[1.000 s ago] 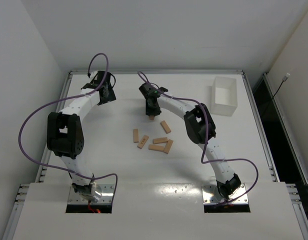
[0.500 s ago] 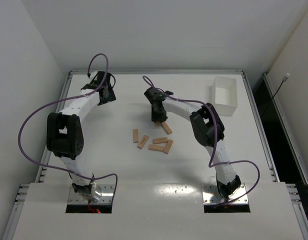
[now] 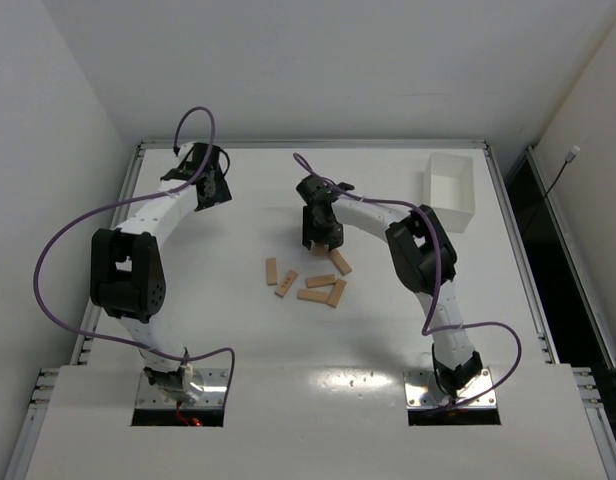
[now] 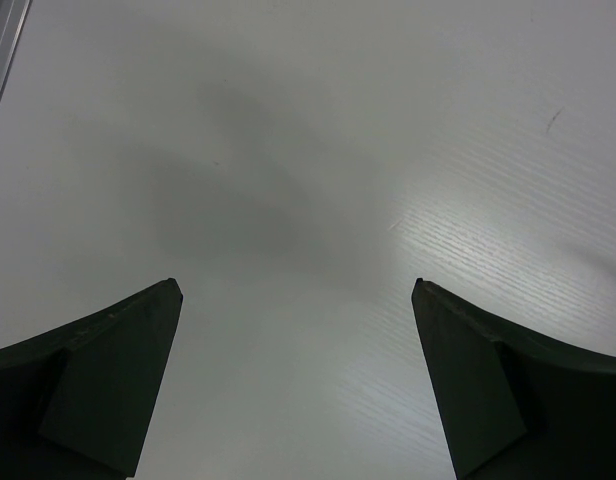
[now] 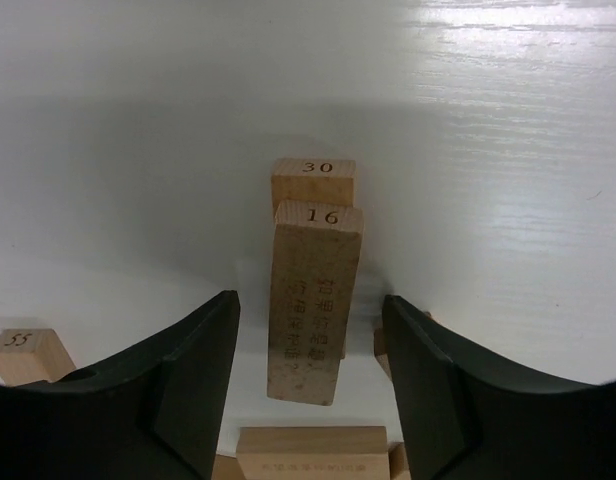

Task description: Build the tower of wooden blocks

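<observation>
My right gripper (image 3: 321,236) (image 5: 310,296) is open, its jaws on either side of a tan wood block marked 16 (image 5: 314,300) without touching it. That block stands on end beside another upright block marked 30 (image 5: 313,180). More loose wood blocks lie near it: one marked 55 (image 5: 23,352), one crosswise at the bottom (image 5: 310,452), and several in the top view (image 3: 312,295). My left gripper (image 3: 216,190) (image 4: 295,285) is open and empty over bare table at the far left.
A white rectangular tray (image 3: 447,216) stands at the far right. A metal rail (image 3: 308,144) runs round the table. An angled block (image 3: 340,262) lies just right of my right gripper.
My right gripper has moved to the right and toward the near side, with a block under it, up to the loose blocks. The angled block beside it shifted slightly. The left arm has not moved.
</observation>
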You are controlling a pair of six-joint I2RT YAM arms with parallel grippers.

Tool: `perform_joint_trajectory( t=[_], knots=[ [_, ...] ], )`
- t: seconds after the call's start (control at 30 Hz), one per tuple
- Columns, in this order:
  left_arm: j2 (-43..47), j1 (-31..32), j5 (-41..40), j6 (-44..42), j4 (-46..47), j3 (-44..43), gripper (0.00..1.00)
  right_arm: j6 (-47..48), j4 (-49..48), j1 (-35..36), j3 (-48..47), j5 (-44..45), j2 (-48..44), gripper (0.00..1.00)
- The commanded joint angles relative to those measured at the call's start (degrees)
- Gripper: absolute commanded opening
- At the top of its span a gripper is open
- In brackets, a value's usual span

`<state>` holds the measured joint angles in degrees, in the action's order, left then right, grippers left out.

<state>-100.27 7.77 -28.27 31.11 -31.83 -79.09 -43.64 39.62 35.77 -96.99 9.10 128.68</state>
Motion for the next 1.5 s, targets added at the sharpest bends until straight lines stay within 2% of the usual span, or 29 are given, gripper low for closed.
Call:
perform_joint_trajectory(
  t=[0.0,0.07,0.23,0.47,0.63,0.7,0.8,0.9,1.03,1.23,1.47],
  knots=[
    [2.9,-0.7,0.1,0.7,1.7,0.2,1.0,0.0,-1.2,-0.4,0.2,-2.3,-1.9,0.57],
    [2.9,-0.7,0.1,0.7,1.7,0.2,1.0,0.7,-1.2,-0.4,-0.4,-2.3,-1.9,0.68],
    [2.4,-0.7,0.1,0.2,1.7,0.2,1.0,4.6,-2.4,-0.4,-1.0,-2.3,-3.7,0.71],
    [1.8,0.0,2.9,-4.1,1.2,-1.0,1.0,14.4,-5.8,-0.4,2.9,4.0,-13.7,0.71],
    [3.6,2.5,2.2,-4.7,1.8,0.7,1.0,26.9,-7.6,-1.0,11.9,11.3,-22.3,0.63],
    [4.5,3.9,2.2,-4.7,2.6,2.6,1.0,30.2,-8.2,-1.6,17.2,6.8,-25.5,0.61],
    [6.2,3.9,1.6,-4.7,3.1,3.3,1.0,34.8,-5.9,-1.6,21.8,-1.1,-26.2,0.5],
    [7.8,3.9,1.1,-4.7,3.6,3.9,1.0,36.1,-4.6,-1.6,25.2,-6.2,-26.2,0.46],
    [9.0,3.9,1.1,-4.7,4.2,5.2,1.0,36.6,-6.4,-1.1,27.5,-8.8,-26.9,0.45],
    [9.7,3.9,1.1,-4.7,4.2,5.7,1.0,36.0,-4.8,-1.6,22.6,-12.8,-20.1,0.52],
    [9.7,3.9,1.1,-4.7,4.2,5.7,1.0,36.0,-4.3,-2.1,19.9,-13.4,-15.4,0.52]
  ],
)
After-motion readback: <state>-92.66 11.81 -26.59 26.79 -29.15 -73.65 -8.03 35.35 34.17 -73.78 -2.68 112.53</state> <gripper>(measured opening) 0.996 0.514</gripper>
